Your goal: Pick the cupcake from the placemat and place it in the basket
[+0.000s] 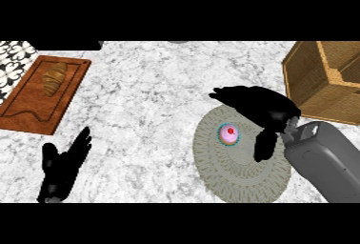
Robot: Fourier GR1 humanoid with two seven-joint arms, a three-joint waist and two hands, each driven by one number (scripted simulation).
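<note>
The right hand (pixel 262 110) hangs over the far right part of the round placemat (pixel 243 178), fingers spread apart and arched, thumb reaching down on the near side, holding nothing. The cupcake (pixel 229 134), pink-frosted with a red dot on top, stands on the placemat just beside that hand, between fingers and thumb but apart from both as far as can be seen. To do the grasp well, the hand should likely settle lower and centre itself so fingers and thumb meet the cupcake's wrapper on opposite sides, not the frosting. The basket (pixel 309 83) waits at the counter's far right edge, near the placemat. The left hand (pixel 62 167) rests with straight fingers near the counter's near left edge. A croissant (pixel 54 77) lies on a cutting board (pixel 32 112) at the far left.
</note>
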